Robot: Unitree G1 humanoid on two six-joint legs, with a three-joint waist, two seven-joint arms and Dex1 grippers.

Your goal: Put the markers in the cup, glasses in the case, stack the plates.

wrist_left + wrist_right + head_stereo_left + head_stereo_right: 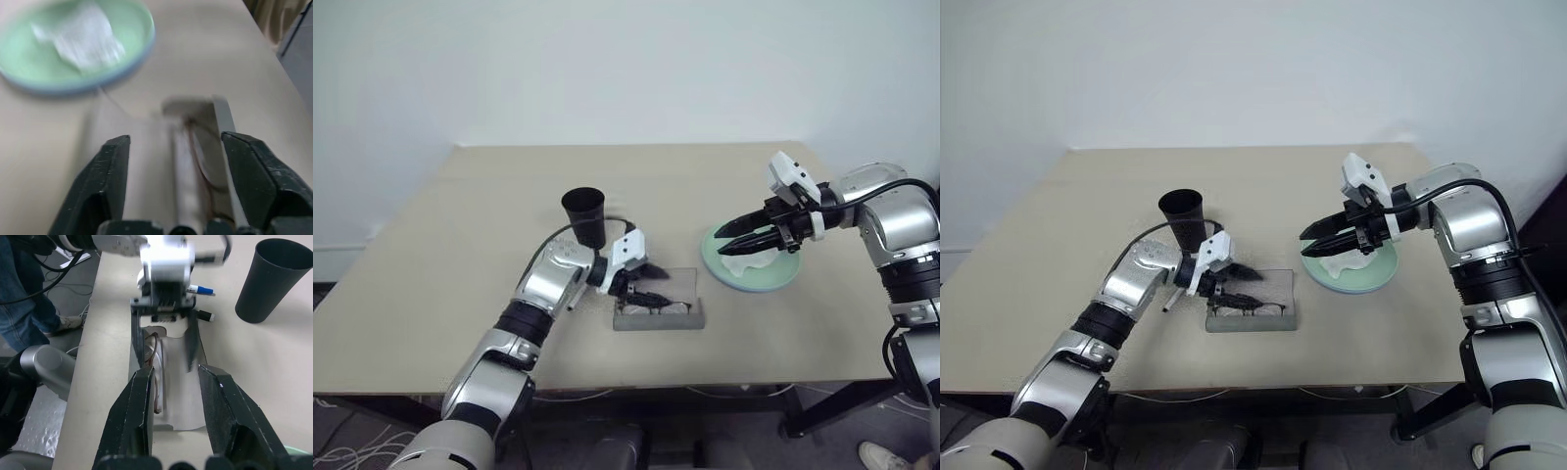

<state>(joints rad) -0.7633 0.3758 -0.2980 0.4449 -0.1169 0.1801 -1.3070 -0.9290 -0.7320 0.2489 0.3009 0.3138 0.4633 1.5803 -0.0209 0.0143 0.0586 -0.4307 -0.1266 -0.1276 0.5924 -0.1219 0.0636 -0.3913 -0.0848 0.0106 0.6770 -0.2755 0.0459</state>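
The grey case (690,318) lies open near the table's front edge, and the dark wire glasses (156,377) rest inside it. My left gripper (646,284) hovers just above the case, open, with nothing between its fingers. Behind the left wrist lie two markers, one with a blue cap (200,290) and one with a black cap (205,316). The black cup (584,215) stands upright beyond them. To the right lies a mint green plate (778,279) with a bluish rim. My right gripper (739,235) hangs above the plate's left edge, open and empty.
A crumpled white tissue (744,264) lies on the green plate. The table's front edge (705,384) runs just below the case. A person's leg in jeans (14,293) and loose cables show on the floor beside the table.
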